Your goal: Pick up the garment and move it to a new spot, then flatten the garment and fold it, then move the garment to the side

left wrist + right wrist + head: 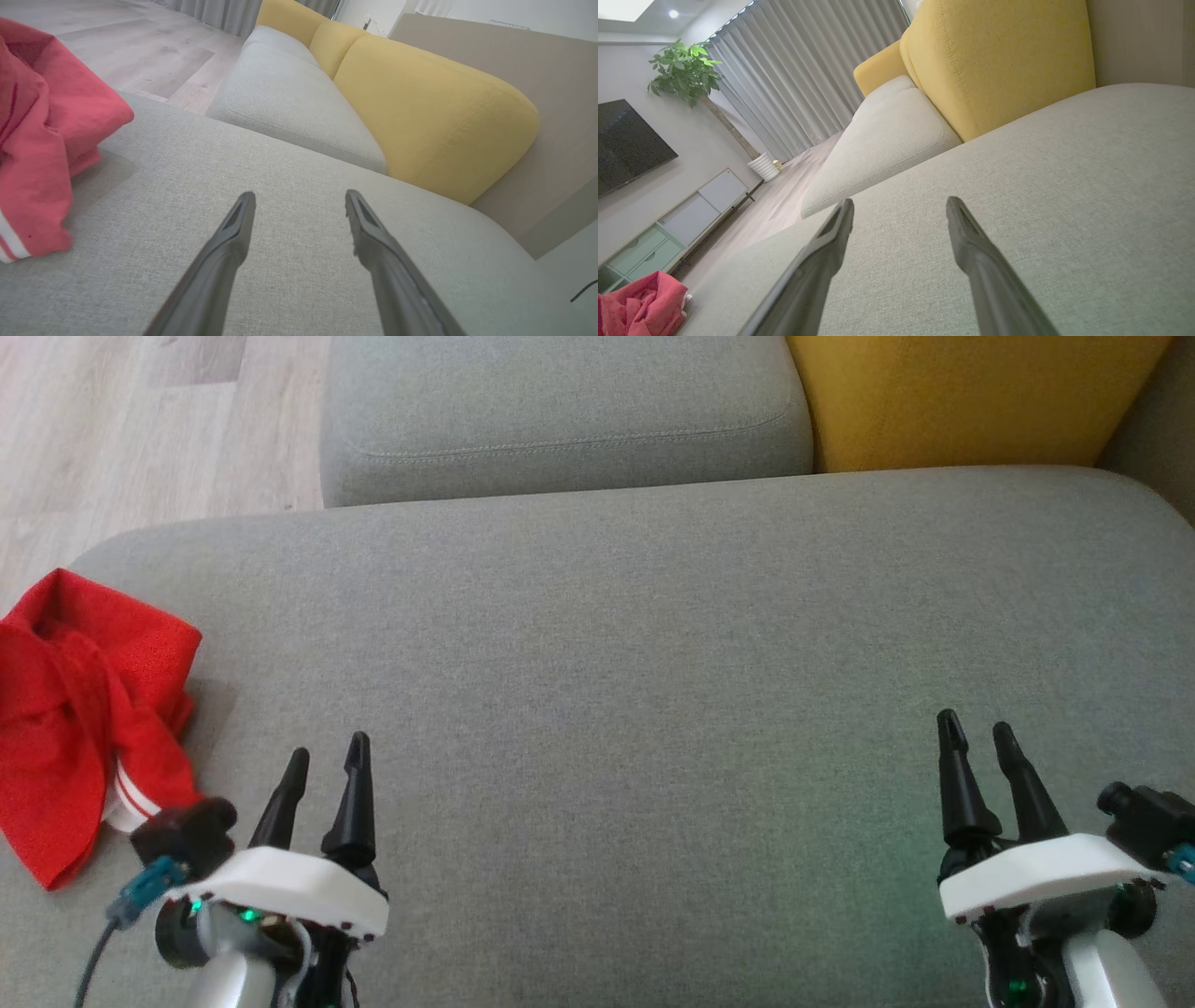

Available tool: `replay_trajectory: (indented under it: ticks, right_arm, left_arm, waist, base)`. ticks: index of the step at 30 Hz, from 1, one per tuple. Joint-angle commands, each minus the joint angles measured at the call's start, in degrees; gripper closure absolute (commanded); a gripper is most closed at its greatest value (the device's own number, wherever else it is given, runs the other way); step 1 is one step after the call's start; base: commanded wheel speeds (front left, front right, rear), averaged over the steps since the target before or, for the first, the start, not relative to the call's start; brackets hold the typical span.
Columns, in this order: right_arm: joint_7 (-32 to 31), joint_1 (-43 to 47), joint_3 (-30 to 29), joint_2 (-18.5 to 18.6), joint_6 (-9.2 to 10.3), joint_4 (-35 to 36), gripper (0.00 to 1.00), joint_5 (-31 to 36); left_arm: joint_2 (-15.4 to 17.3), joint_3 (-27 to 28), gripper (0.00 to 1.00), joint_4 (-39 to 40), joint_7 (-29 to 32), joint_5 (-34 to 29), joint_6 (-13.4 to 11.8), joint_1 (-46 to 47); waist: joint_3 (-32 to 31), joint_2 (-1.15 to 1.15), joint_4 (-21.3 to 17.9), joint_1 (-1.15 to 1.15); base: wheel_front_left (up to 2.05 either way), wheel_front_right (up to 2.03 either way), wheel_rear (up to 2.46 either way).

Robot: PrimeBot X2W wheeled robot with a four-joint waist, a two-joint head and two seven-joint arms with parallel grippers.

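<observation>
From my station I see the garment (84,709) lying in a crumpled heap at the far left edge of the grey sofa seat (653,644), part of it cut off by the head view's border. It is bright red cloth, bunched into deep folds with one flap turned over at the top. A hem or cuff with white stripes pokes out at the heap's lower right. That striped end sits just beside my left gripper (329,747), behind its wrist camera, but I cannot tell whether they touch. The left gripper has its two dark fingers spread with nothing between them, pointing across the bare cushion. In the left wrist view the red cloth lies off to the left of the fingers, apart from them. My right gripper (976,721) is well apart from the garment, at the seat's right side, fingers likewise spread and empty. Behind the seat are a second grey cushion (560,411) and a yellow back cushion (962,392), with pale wood floor (140,420) at the upper left.
</observation>
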State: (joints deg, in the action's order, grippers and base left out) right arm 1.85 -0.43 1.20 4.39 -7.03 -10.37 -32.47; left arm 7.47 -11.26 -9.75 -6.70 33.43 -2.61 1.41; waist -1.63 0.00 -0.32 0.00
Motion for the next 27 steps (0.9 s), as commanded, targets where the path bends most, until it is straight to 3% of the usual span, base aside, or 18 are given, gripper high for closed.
replay_trajectory:
  ticks: [1,16,27]
  right_arm:
    - [0.80,-1.35,1.04,0.82,-0.30,1.93,0.00,1.82]
    - [2.31,-0.87,1.74,0.41,-0.36,1.56,0.00,13.70]
    - [3.74,-0.66,2.21,-0.24,-0.40,1.44,0.00,20.43]
  left_arm:
    - [1.32,0.72,0.00,1.74,-0.86,-1.76,-0.54,2.58]
    - [2.96,-2.21,0.00,1.10,-3.53,-12.16,-3.67,2.43]
    - [2.97,-3.15,0.00,-0.16,-5.38,-17.47,-4.55,2.15]
  waist:
    - [-0.01,0.00,-0.04,0.00]
    - [-0.22,0.00,-0.20,0.00]
    - [-0.23,0.00,-0.19,0.00]
  base:
    - [0.00,0.00,0.00]
    - [0.00,0.00,0.00]
    - [0.00,0.00,0.00]
